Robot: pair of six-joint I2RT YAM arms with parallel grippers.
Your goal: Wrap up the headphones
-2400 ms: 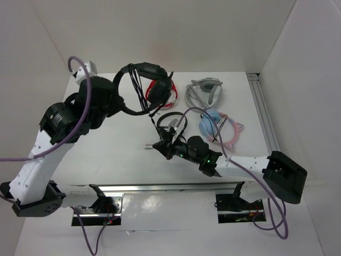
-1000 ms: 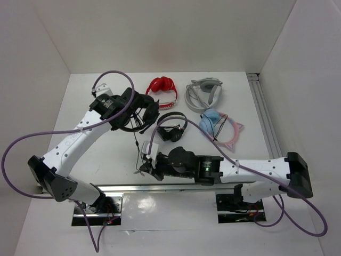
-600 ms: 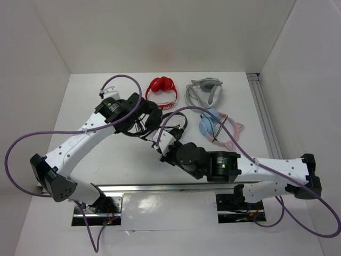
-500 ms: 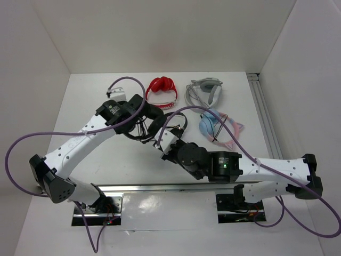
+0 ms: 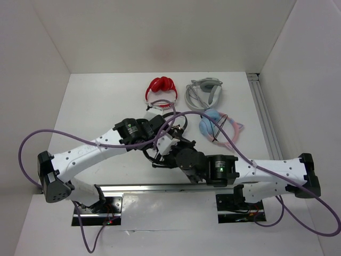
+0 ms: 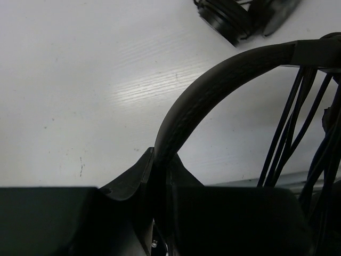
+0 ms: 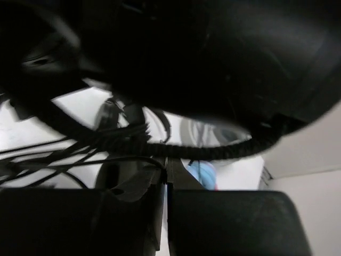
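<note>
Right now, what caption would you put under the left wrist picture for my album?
Left gripper clamped on the headphones by the headband, cable strands running off the band.

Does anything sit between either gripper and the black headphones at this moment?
Nothing visible does. The left gripper is shut directly on the band of the headphones, and the right gripper is pinched shut on their thin cable. The smaller black pair lies apart from them.

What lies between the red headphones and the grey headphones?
Nothing: in the top view, bare table shows between the red headphones and the grey headphones.
</note>
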